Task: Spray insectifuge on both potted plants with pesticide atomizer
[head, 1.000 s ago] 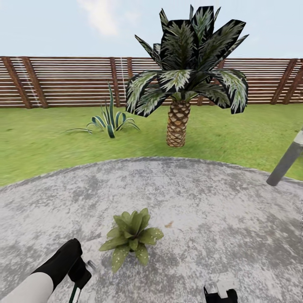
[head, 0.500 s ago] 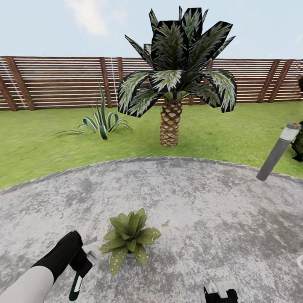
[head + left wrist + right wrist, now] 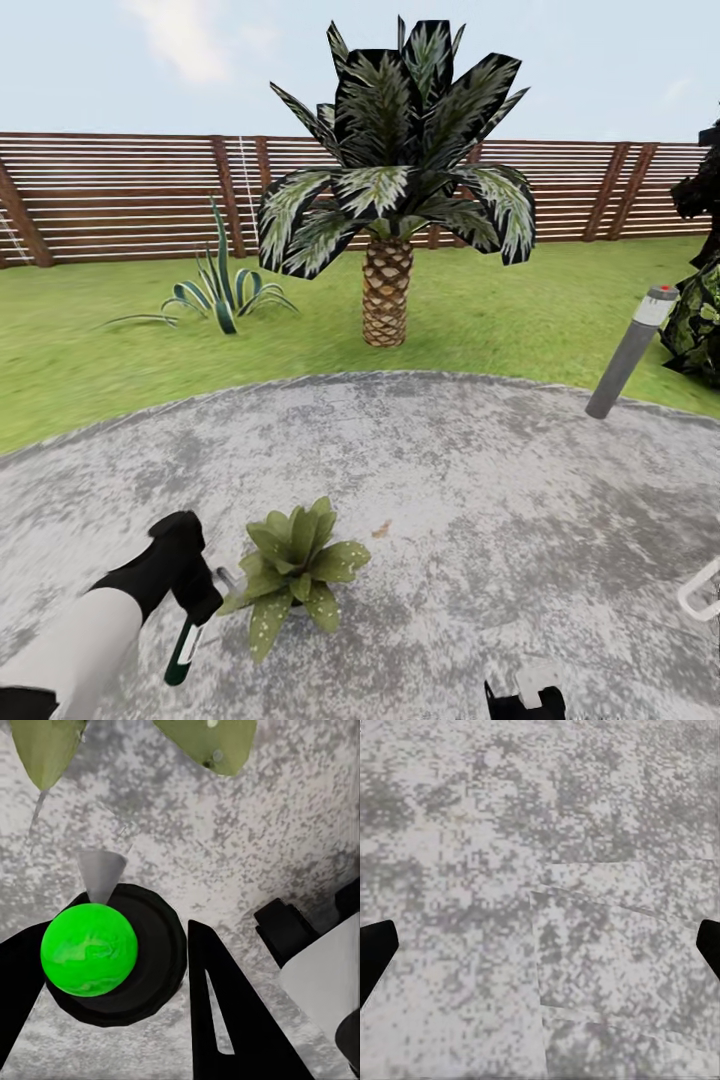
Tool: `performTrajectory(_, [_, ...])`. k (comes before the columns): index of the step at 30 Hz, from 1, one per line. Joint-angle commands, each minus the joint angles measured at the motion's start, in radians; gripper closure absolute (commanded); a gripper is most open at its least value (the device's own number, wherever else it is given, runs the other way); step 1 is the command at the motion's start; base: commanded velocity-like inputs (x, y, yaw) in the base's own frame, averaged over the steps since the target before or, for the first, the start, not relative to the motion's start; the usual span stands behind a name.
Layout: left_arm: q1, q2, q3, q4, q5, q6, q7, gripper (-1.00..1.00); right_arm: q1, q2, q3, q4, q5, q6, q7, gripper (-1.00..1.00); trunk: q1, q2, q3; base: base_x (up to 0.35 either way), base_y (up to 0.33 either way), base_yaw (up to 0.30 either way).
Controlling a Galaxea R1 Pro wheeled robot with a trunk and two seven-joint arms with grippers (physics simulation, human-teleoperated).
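Note:
My left gripper (image 3: 197,598) is shut on the pesticide atomizer (image 3: 182,645), a slim dark bottle with a white label that hangs below the fingers. In the left wrist view the atomizer (image 3: 112,952) is a black round body with a bright green ball on top, held between the dark fingers (image 3: 217,1012). A small grey cone (image 3: 101,874) points from it toward green leaves (image 3: 45,750). One potted plant (image 3: 295,570) stands on the paving just right of that gripper. My right gripper (image 3: 540,949) is open over bare paving, and its base shows low down (image 3: 523,700).
Grey stone paving (image 3: 450,480) surrounds me, with lawn beyond. A palm tree (image 3: 387,290) and a striped agave (image 3: 215,290) stand before the wooden fence (image 3: 100,195). At right are a grey bollard lamp (image 3: 630,350), a dark shrub (image 3: 700,320) and a white curved object (image 3: 700,592).
The camera has turned right, so the scene has slid left. My left gripper has risen with the atomizer, bringing the whole bottle into view beside the plant.

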Motion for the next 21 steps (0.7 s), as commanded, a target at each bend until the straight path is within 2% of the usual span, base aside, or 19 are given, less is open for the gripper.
performTrajectory(1, [0.000, 0.000, -0.004, -0.002, -0.004, 0.007, -0.006, 1.00, -0.001, 0.000, 0.007, 0.001, 0.007, -0.002, -0.010, -1.00, 0.000, 0.000, -0.001, 0.000, 0.286, -0.236])
performTrajectory(8, [0.001, -0.002, -0.006, -0.002, -0.003, 0.008, -0.007, 1.00, -0.001, 0.000, 0.007, 0.001, 0.007, -0.002, -0.010, -1.00, 0.000, 0.000, -0.001, -0.024, 0.302, -0.259])
performTrajectory(21, [0.003, -0.007, -0.007, -0.002, -0.001, 0.010, -0.010, 1.00, -0.001, 0.000, 0.007, 0.001, 0.007, -0.002, -0.010, -1.00, 0.000, 0.000, -0.001, -0.138, 0.283, -0.262])
